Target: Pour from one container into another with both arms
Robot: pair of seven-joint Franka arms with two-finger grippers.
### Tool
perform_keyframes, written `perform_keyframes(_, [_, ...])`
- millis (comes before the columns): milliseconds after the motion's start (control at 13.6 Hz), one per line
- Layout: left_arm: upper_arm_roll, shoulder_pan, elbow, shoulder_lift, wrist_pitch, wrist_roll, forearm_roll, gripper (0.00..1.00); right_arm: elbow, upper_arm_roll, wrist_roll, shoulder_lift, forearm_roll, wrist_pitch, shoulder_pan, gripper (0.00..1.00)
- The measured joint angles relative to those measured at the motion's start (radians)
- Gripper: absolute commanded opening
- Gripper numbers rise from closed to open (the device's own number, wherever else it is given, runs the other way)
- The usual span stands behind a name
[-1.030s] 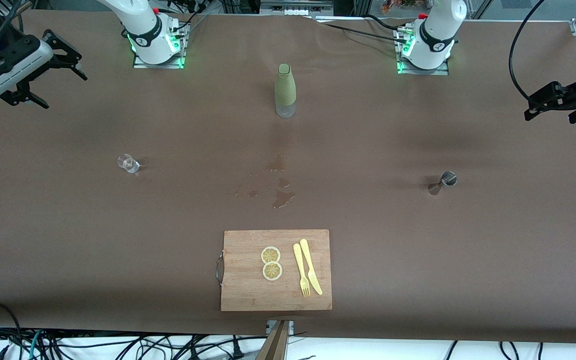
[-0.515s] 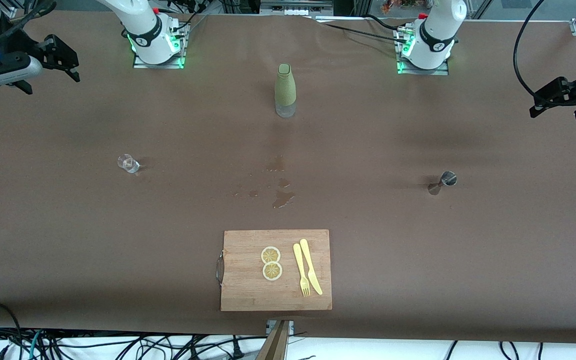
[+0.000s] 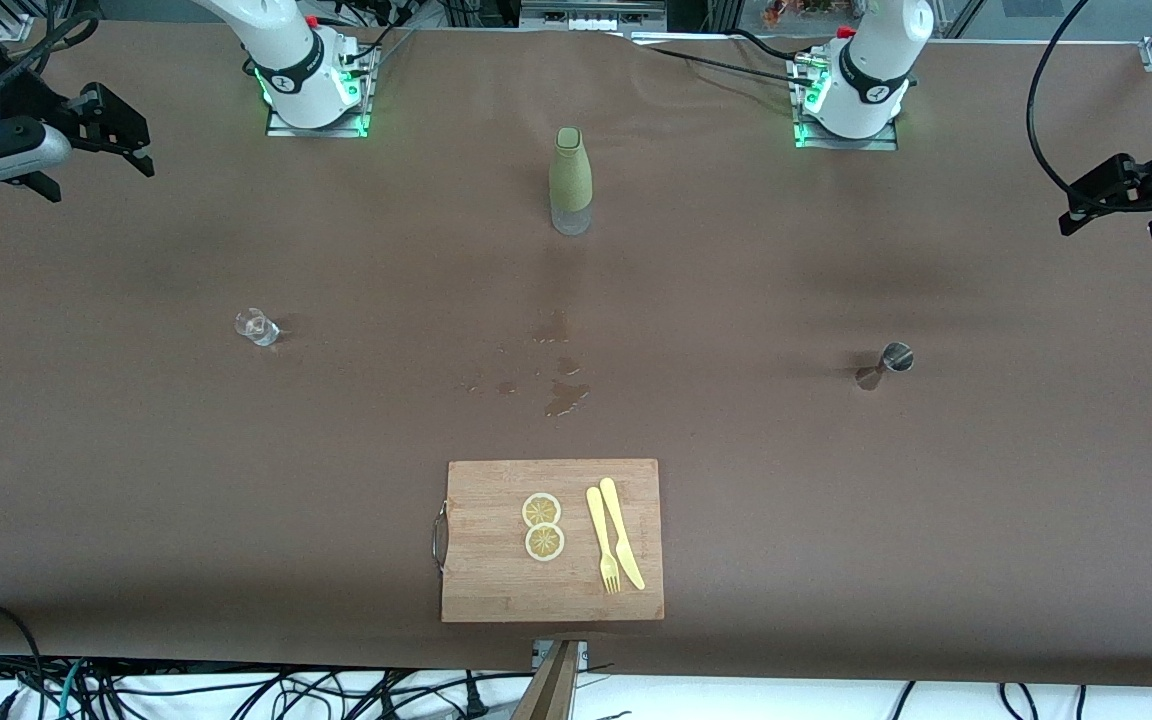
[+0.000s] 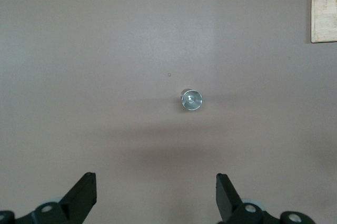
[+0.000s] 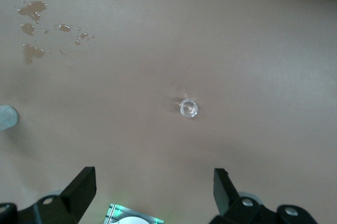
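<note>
A small clear glass (image 3: 257, 327) (image 5: 188, 108) stands toward the right arm's end of the table. A metal jigger (image 3: 891, 362) (image 4: 191, 99) stands toward the left arm's end. A green bottle (image 3: 570, 180) is upright between the two arm bases. My right gripper (image 3: 102, 185) (image 5: 154, 170) hangs open and empty high over the table's edge at its own end. My left gripper (image 3: 1108, 230) (image 4: 155, 175) is open and empty too, high over its own end. Neither gripper touches anything.
A wooden cutting board (image 3: 496, 570) lies near the front camera, carrying two lemon slices (image 3: 542, 526), a yellow fork and a yellow knife (image 3: 614, 545). Wet spill patches (image 3: 562, 392) (image 5: 31, 9) mark the cloth between board and bottle.
The right gripper has turned somewhat and shifted slightly sideways, still pointing down. The left gripper has shifted slightly outward. The glass, jigger and bottle have not moved.
</note>
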Motion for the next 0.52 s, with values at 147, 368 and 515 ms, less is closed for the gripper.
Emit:
perform_keyframes(147, [-0.001, -0.005, 0.0, 0.0, 0.0, 0.0, 0.008, 1.0, 0.0, 0.0, 0.002, -0.003, 0.002, 0.006, 0.001, 0.99])
perform_keyframes(368, [-0.009, -0.021, 0.0, 0.0, 0.0, -0.016, 0.011, 1.0, 0.001, 0.0, 0.004, -0.01, 0.003, 0.009, 0.002, 0.99])
perform_keyframes(515, [-0.01, -0.044, 0.0, 0.0, 0.0, -0.03, 0.011, 1.0, 0.001, 0.0, 0.005, -0.017, 0.003, 0.009, 0.002, 0.99])
